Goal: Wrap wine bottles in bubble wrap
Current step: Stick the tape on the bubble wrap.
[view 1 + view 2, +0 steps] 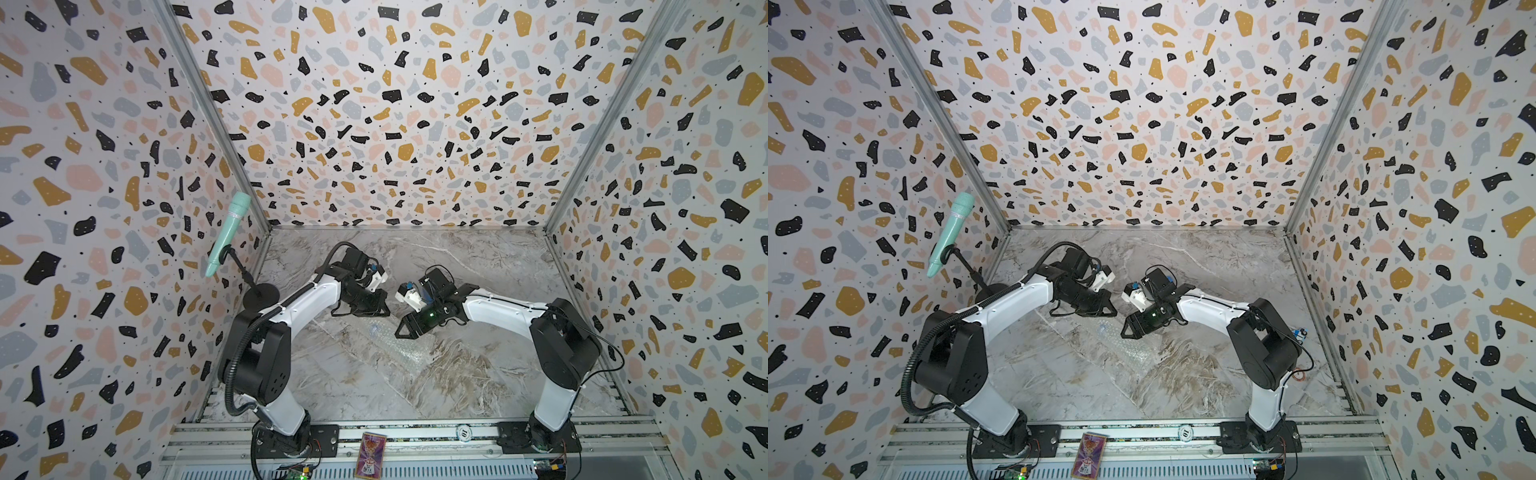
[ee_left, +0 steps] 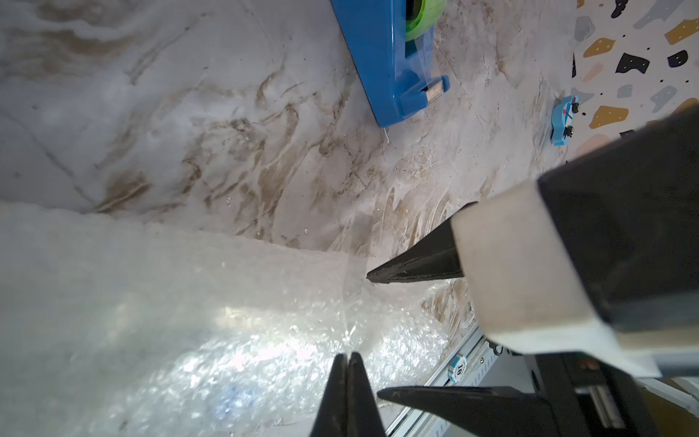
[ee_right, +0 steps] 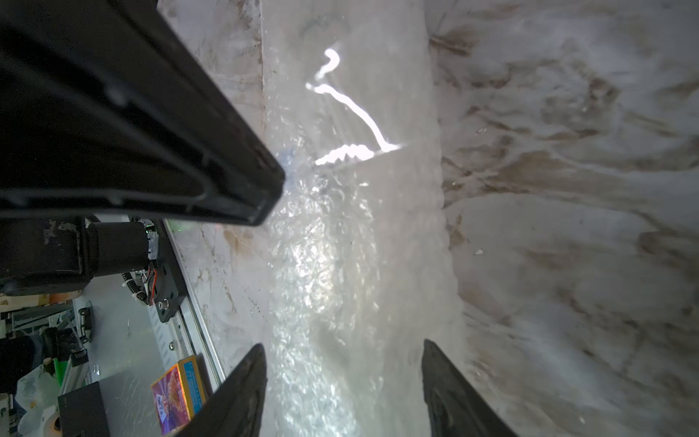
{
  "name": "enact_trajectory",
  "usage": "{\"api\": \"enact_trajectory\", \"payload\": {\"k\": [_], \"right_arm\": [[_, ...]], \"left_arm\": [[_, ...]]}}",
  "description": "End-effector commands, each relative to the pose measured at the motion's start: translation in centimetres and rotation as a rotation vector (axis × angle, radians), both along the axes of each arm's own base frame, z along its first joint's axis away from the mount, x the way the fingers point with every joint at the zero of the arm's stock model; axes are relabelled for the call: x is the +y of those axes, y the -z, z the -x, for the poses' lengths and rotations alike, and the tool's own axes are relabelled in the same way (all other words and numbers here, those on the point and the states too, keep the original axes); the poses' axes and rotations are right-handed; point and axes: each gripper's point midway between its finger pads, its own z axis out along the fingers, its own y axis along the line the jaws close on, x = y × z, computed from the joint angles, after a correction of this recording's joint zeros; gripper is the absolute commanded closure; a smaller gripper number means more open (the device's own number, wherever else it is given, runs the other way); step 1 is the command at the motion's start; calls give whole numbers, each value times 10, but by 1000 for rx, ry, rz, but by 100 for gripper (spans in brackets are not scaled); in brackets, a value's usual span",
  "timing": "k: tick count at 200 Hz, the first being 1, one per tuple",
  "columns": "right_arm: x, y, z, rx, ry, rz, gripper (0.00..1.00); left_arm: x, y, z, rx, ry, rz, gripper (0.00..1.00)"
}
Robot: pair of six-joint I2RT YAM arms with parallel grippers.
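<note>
Bubble wrap (image 3: 321, 265) glistening, chip (image 2: 457, 369) marked 10

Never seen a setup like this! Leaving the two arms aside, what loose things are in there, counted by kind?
Microphone: 1
Tape dispenser: 1
Bubble wrap sheet: 1
Bottle, a dim shape inside the wrap: 1
Toy car: 1
Poker chip: 1
Card box: 1
Total: 7

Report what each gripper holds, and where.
Nothing surely held. The right gripper stands open astride the clear, bubbly plastic wrap; the left gripper is shut at its crease, pinch unclear.
</note>
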Motion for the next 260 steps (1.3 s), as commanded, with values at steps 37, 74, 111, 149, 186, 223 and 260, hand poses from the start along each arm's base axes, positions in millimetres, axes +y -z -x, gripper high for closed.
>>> {"api": "enact_trajectory", "payload": {"k": [37, 74, 111, 149, 186, 223, 260], "right_arm": [[11, -21, 24, -66, -76, -66, 40], [12, -22, 28, -127, -81, -48, 41], [8, -13, 25, -215, -68, 13, 43], [10, -6, 27, -309, -85, 42, 49], [12, -7, 33, -363, -110, 21, 54], [12, -11, 36, -423, -107, -2, 58], [19, -16, 39, -450, -115, -15, 57]], "left_arm": [[-1, -4, -5, 35, 33, 0, 100], [3, 4, 3, 81, 51, -16, 100], [7, 6, 14, 101, 46, -18, 100], [14, 14, 26, 130, 60, -51, 100], [20, 24, 37, 165, 60, -76, 100], [25, 29, 45, 182, 67, -93, 100], [30, 29, 47, 178, 69, -116, 100]]}}
